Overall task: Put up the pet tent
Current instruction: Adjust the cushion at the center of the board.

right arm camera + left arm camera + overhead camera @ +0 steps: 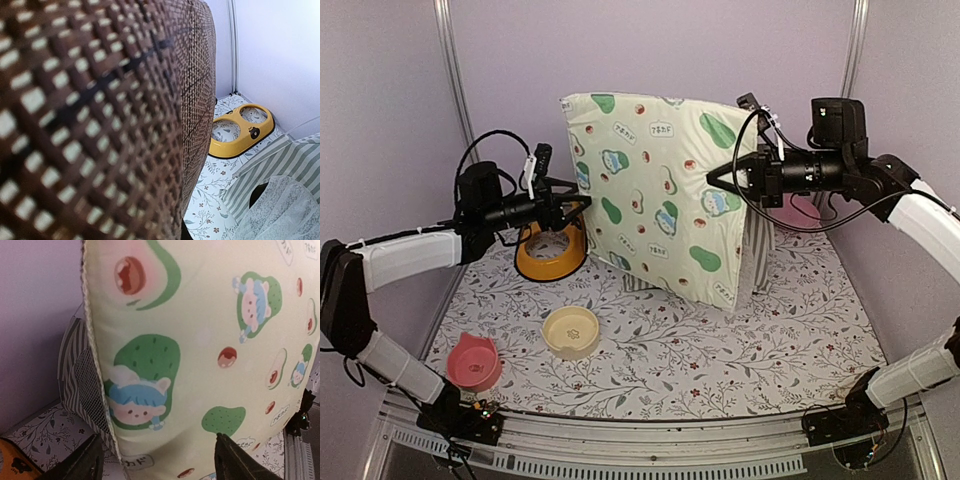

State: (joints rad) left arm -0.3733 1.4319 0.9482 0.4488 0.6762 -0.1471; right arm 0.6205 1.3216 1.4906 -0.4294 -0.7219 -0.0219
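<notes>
**Inspector:** Report both grippers.

**Operator:** My right gripper point(718, 178) is closed. I judge it is pinching the upper right edge of the cream padded mat point(655, 190), because the mat hangs in the air and nothing else props it. My left gripper point(582, 205) is wide open and holds nothing. Its fingers straddle the mat's left edge without touching it.

**Inspector:** Where is the pet tent?

**Operator:** The pet tent point(757, 250) stands upright on the worktop point(720, 350), directly behind the mat and mostly hidden by it. Only striped fabric shows past the mat's lower right corner and under its bottom edge.

**Inspector:** Why is the mat held upright?

**Operator:** My judgement is that this takes it off the tent so the fabric can be reached. The open left gripper is placed to take the other edge.

**Inspector:** Materials?

**Operator:** The mat is soft and quilted, with a corded seam. Its face is printed with avocados, and its back is a coarse brown mesh point(100, 100). The tent is thin grey-green and white striped cloth with sheer white netting point(280, 210), limp and creased. No poles are visible. The yellow double feeder point(550, 258) beside it is rigid glossy plastic.
</notes>
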